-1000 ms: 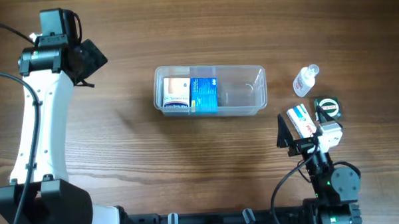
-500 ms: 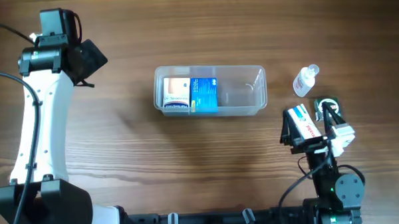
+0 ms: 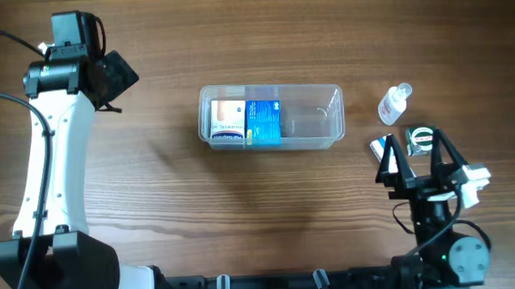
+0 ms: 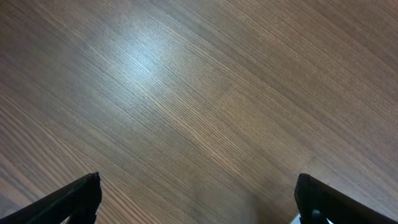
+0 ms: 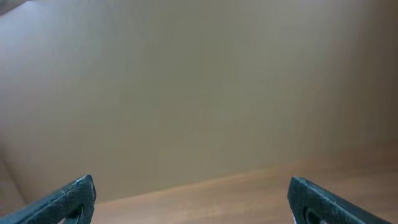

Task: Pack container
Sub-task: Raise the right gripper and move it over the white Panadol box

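Risen, right fingers [image 3: 388, 166] half-hide white box [image 3: 379, 145] — bottle [image 3: 393, 105] nearby.

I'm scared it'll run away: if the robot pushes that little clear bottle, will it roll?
Probably. The little bottle seems to lie on its side on the smooth wooden table, so a sideways nudge could roll it. It looks small and see-through, so it is likely light. Its rounded plastic body might slip between gripping fingers.

Overhead looks straight down; wrist views share tabletop [image 3: 155, 174].
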